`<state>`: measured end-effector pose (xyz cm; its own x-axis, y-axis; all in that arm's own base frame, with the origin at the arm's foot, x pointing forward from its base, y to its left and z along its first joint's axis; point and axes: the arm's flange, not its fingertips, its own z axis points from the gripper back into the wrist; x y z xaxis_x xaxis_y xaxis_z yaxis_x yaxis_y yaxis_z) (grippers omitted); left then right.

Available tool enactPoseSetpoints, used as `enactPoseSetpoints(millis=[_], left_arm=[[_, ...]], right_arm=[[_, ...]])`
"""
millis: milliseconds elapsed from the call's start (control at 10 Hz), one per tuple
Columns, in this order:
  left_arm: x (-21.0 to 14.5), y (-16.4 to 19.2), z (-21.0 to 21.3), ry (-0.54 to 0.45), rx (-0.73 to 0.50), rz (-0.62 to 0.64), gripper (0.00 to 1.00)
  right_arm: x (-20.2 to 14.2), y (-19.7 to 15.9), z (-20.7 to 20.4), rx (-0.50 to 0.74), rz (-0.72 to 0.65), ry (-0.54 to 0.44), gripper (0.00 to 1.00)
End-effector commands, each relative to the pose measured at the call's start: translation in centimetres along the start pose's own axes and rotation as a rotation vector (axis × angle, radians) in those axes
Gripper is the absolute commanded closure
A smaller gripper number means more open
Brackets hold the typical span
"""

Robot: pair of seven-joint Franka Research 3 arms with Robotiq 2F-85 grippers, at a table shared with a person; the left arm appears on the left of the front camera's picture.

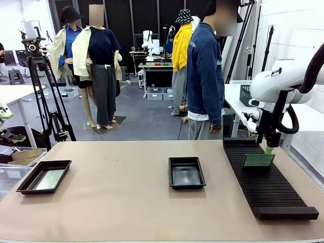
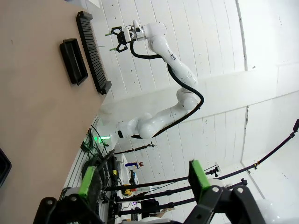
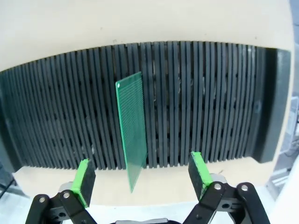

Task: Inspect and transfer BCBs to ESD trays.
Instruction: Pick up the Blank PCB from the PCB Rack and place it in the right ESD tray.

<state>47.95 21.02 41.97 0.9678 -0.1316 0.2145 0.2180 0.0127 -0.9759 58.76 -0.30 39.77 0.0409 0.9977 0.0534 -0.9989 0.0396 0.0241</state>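
At the tan table's [image 1: 126,202] right, a BCB [image 1: 258,160] stands upright in the black rack [image 1: 273,195]. The right gripper [image 1: 269,148] hangs above it, jaws apart; the left gripper [image 2: 144,176] is likewise spread, empty.

Trays [image 1: 186,175] look glossy black plastic; rack [image 1: 268,193] matt, ribbed; tabletop [image 1: 126,202] smooth and matt.
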Motion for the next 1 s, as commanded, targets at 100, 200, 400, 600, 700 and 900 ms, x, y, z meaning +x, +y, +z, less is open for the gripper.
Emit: enactPoseSetpoints(millis=[100, 200, 400, 600, 700, 900], left_arm=[[-0.2, -0.3, 0.3, 0.000, -0.001, -0.014, 0.00], [-0.2, -0.3, 0.3, 0.000, -0.001, -0.014, 0.00], [-0.2, -0.3, 0.3, 0.000, -0.001, -0.014, 0.00], [-0.2, -0.3, 0.3, 0.000, -0.001, -0.014, 0.00], [-0.2, -0.3, 0.3, 0.000, -0.001, -0.014, 0.00], [-0.2, -0.3, 0.3, 0.000, -0.001, -0.014, 0.00]], right_arm=[[1.0, 0.0, -2.0, -0.037, -0.029, 0.042, 0.00], [1.5, -0.1, -2.5, -0.058, -0.041, 0.067, 0.00], [2.1, 0.2, -3.1, -0.099, -0.038, 0.093, 0.00], [2.8, 0.2, -3.4, -0.107, -0.021, 0.127, 0.00], [2.6, 0.2, -3.4, -0.101, -0.024, 0.126, 0.00], [2.4, 0.3, -2.9, -0.113, -0.021, 0.117, 0.00]])
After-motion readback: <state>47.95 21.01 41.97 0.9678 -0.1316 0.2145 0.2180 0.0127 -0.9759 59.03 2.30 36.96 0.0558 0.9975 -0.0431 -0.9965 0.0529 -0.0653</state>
